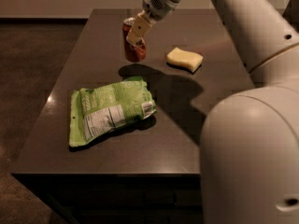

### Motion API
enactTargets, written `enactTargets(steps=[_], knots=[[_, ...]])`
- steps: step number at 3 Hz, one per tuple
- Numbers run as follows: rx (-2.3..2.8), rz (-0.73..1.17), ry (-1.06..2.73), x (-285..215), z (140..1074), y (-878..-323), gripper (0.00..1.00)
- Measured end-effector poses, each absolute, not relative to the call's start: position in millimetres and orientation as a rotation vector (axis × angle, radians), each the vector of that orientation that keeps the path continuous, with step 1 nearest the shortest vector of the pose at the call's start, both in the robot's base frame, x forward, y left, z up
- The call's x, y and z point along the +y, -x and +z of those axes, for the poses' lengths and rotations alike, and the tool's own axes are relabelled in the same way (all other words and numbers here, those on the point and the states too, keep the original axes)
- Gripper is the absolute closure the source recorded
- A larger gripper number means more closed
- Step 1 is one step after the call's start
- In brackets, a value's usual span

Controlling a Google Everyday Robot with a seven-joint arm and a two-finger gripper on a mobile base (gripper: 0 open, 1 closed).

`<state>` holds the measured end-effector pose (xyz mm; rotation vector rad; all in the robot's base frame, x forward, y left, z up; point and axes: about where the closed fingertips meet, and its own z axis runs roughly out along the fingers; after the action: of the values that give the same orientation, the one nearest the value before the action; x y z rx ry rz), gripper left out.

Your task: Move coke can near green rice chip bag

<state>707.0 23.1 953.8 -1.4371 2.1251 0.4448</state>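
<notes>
The coke can (133, 50), red with a silver top, hangs in the air above the dark table (201, 125), held upright with a slight tilt. My gripper (136, 34) is shut on it, one pale finger lying across the can's front. The can's shadow falls on the table just below it. The green rice chip bag (110, 109), large, crinkled and light green with a white label, lies flat on the table's front left part, a short way in front of and below the can.
A pale yellow sponge (185, 59) lies on the table to the right of the can. My white arm (252, 125) fills the right side of the view and hides the table's right front. The table's front edge runs below the bag.
</notes>
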Motion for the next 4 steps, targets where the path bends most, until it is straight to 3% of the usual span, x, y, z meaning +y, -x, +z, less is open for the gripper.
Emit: enactTargets(steps=[2,3,4], knots=[[2.110,0.462,1.507,16.7,920.7,-655.7,1.00],[2.086,0.476,1.538,18.5,914.1,-634.8,0.87],[2.084,0.482,1.549,20.3,910.2,-630.2,0.62]])
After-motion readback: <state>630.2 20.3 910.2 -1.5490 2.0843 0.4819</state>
